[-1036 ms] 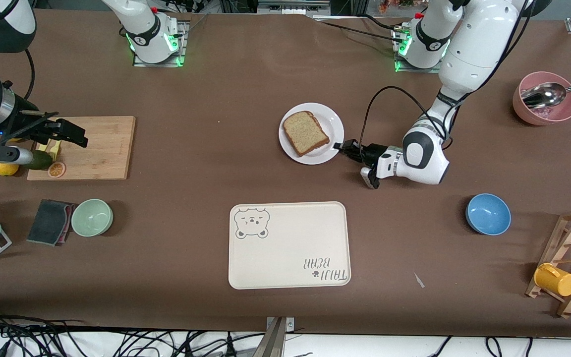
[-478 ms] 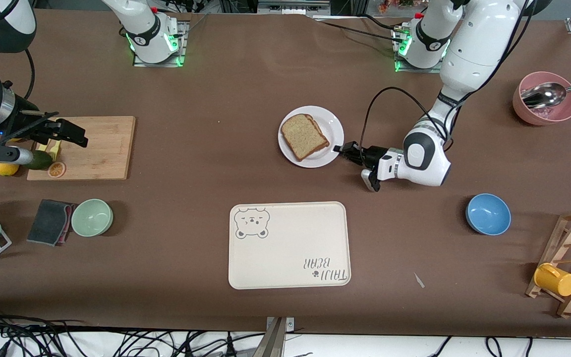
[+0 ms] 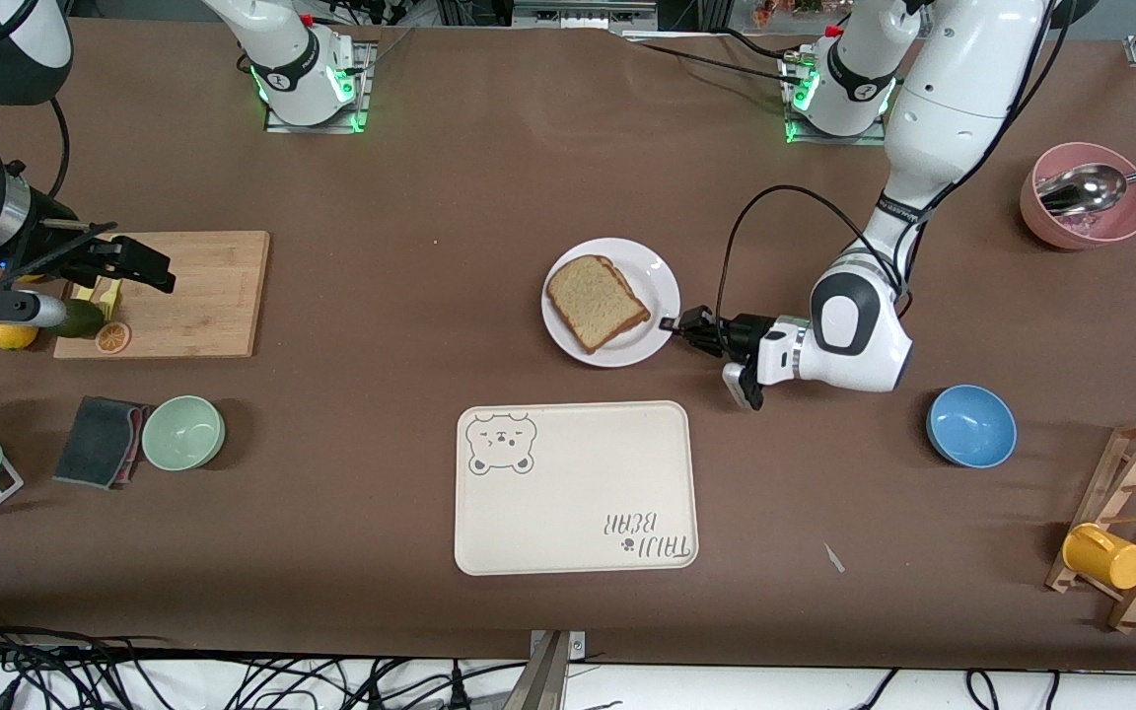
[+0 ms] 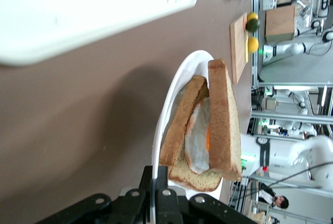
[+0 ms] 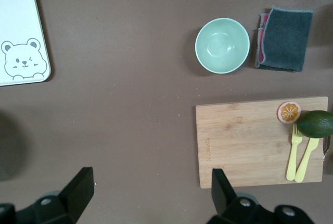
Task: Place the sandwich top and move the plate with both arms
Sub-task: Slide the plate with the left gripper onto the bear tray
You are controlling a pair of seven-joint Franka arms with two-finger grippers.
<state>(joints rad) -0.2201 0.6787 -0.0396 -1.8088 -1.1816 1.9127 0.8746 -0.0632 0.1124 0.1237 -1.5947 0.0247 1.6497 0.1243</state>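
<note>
The plate [image 3: 665,279] is found in the air above the brown desk [image 3: 430,197], right at the left arm's end and farther from the front camera than the cream tray [image 3: 576,486], with a strip of bare desk between the two. The sandwich top [image 3: 596,300] is seen laid on the stack, so the first part of the task is judged complete. In the left wrist view, the sandwich top [image 4: 225,120] is shown slightly offset over a fried egg [image 4: 196,141] and a lower slice [image 4: 182,125].

The left gripper [image 3: 676,323] is held low at the plate's rim on the side toward the left arm's end, and its jaws are clamped on that rim, as confirmed in the left wrist view, where the left gripper [image 4: 156,190] straddles the rim's edge. The right gripper [image 3: 159,273] hangs over the cutting board [image 3: 203,296] at the right arm's end, jaws spread apart and holding nothing; that arm waits.

The step in hand is judged to be the carrying of the plate toward the tray. It is advised that the plate be kept level and moved slowly, since the loosely stacked slices could slide. The rim grip is one-sided, so tilting is the main risk. The tray's raised edge should be cleared before lowering.
</note>
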